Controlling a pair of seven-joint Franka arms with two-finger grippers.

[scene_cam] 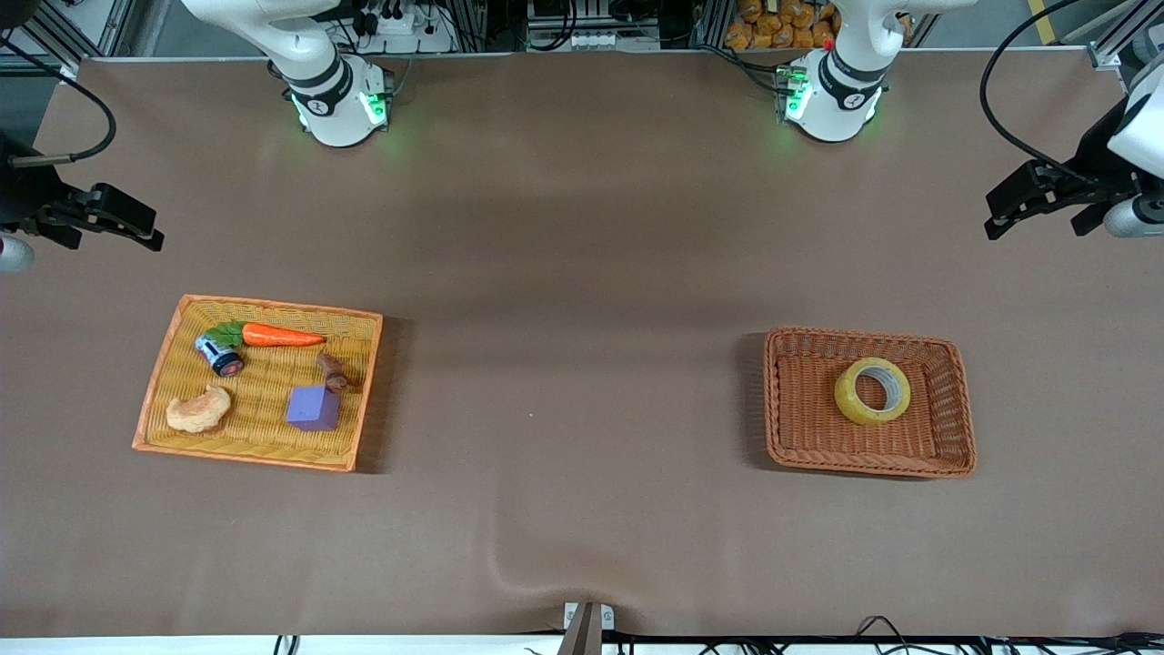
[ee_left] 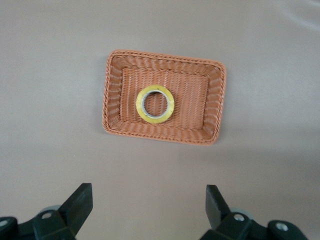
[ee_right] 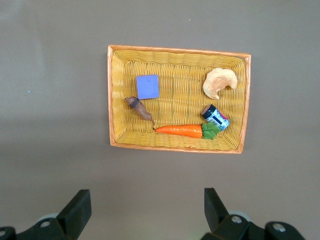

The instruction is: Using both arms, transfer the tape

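The tape (scene_cam: pixel 847 397), a yellowish ring with a grey-white core, lies flat in a brown wicker basket (scene_cam: pixel 784 400) toward the left arm's end of the table. It also shows in the left wrist view (ee_left: pixel 170 105), in the middle of the basket (ee_left: pixel 116 95). My left gripper (scene_cam: pixel 1037 223) is open and empty, up over the table's edge at the left arm's end, apart from the basket; its jaws stand wide in the left wrist view (ee_left: pixel 149 200). My right gripper (scene_cam: pixel 109 238) is open and empty over the table's right-arm end; it also shows in the right wrist view (ee_right: pixel 147 202).
A yellow woven tray (scene_cam: pixel 273 311) toward the right arm's end holds a carrot (scene_cam: pixel 282 336), a small can (scene_cam: pixel 219 355), a purple cube (scene_cam: pixel 313 408), a pale orange lumpy toy (scene_cam: pixel 198 410) and a brown piece (scene_cam: pixel 332 371). The tray also shows in the right wrist view (ee_right: pixel 116 100).
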